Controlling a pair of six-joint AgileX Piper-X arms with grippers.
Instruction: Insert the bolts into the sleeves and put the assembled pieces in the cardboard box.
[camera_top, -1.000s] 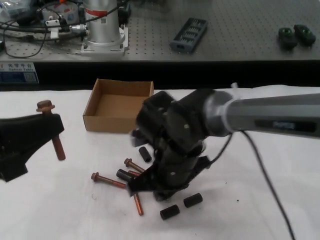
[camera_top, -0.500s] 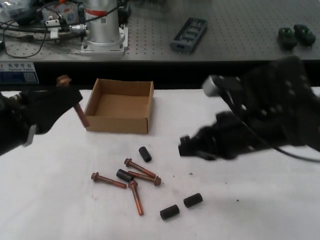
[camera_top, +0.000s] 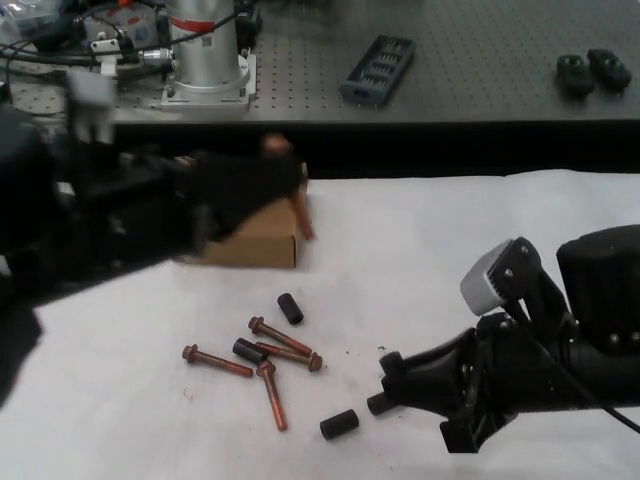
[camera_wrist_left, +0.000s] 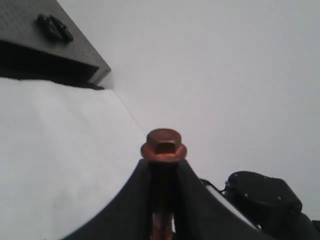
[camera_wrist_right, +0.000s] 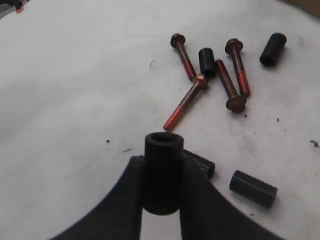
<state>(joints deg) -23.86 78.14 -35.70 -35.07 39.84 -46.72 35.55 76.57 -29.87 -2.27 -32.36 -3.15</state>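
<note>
Clamping a copper flange-headed bolt (camera_wrist_left: 163, 146) in left tool (camera_wrist_left: 163, 167), shank hanging down, beside the brown cardboard box (camera_top: 262, 240) mostly masked by a blurred arm (camera_top: 120, 215); pinching a black cylindrical sleeve (camera_wrist_right: 163, 145) in right tool (camera_wrist_right: 163, 165) above white desk (camera_top: 420, 230).

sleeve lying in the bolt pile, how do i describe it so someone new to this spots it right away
On the white cloth, just in front of the cardboard box, four copper-coloured bolts lie in a loose cluster. The sleeve is the short black tube lying among them. The other loose sleeves sit on bare cloth, clear of the bolts.
</note>
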